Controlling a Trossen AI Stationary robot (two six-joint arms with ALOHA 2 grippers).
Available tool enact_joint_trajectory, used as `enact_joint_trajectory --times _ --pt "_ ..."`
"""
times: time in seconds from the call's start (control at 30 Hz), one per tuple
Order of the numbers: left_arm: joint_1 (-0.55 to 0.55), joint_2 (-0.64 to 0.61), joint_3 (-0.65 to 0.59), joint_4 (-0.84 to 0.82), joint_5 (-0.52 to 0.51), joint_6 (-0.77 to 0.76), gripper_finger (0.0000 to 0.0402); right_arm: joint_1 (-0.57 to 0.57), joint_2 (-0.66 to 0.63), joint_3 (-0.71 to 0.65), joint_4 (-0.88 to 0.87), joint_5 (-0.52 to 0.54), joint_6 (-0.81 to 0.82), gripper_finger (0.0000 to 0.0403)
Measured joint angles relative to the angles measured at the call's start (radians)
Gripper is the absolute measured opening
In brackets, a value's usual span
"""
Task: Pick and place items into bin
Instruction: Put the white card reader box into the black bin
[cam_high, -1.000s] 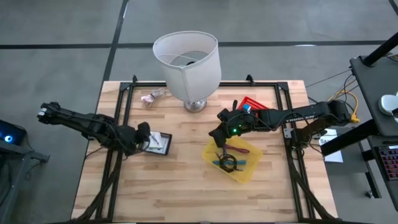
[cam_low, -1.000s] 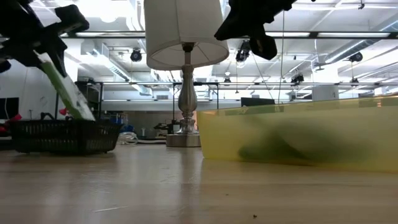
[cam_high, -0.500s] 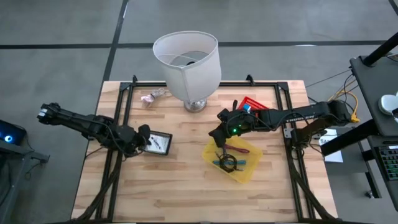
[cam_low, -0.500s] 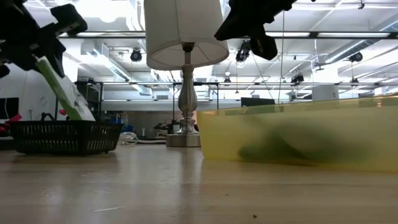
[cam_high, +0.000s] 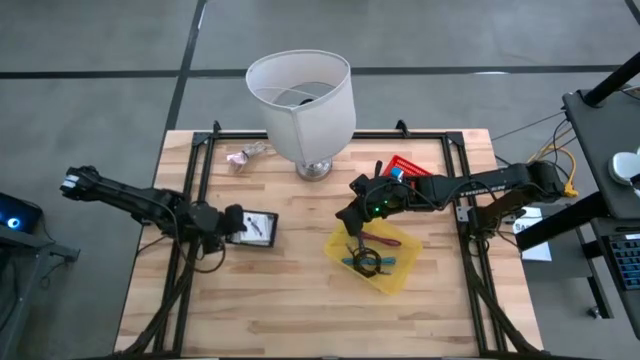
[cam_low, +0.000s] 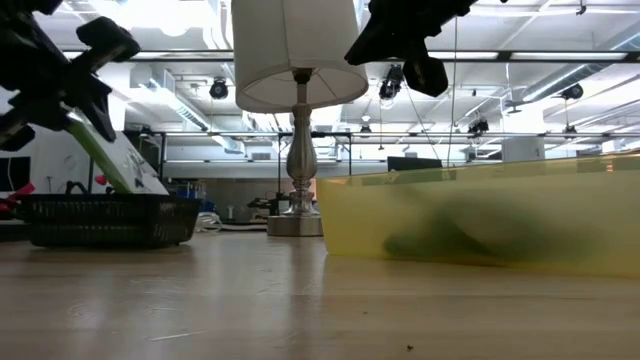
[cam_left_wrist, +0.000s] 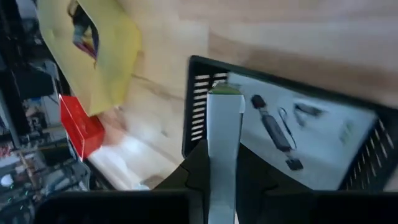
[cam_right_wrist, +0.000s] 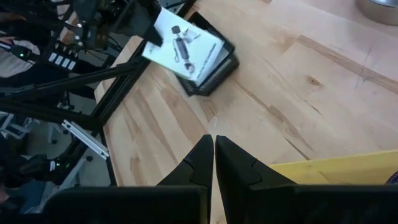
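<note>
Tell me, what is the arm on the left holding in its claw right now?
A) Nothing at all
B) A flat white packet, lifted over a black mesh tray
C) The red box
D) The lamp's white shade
B: the left gripper is shut on the flat white packet, pinching its edge above the black mesh tray.

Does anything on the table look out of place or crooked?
The white packet is askew: pinched in the left gripper, it leans tilted over the black basket instead of lying flat. Nothing else looks odd.
</note>
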Motion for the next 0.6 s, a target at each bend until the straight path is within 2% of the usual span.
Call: enact_joint_trajectory --times 0.17,0.43,0.6 --pt "0.000 0.016 -0.032 -0.001 -0.066 -0.015 0.0068 0.000 0.000 0.000 0.001 0.000 0.000 0.0009" --pt "0.000 0.042 -0.040 -0.001 -0.071 -0.020 0.0162 0.000 0.000 0.000 0.004 0.000 0.000 0.0009" --pt "0.000 0.047 -0.021 -0.014 -0.153 -0.133 0.0214 0.000 0.000 0.000 0.003 0.000 0.000 0.0009"
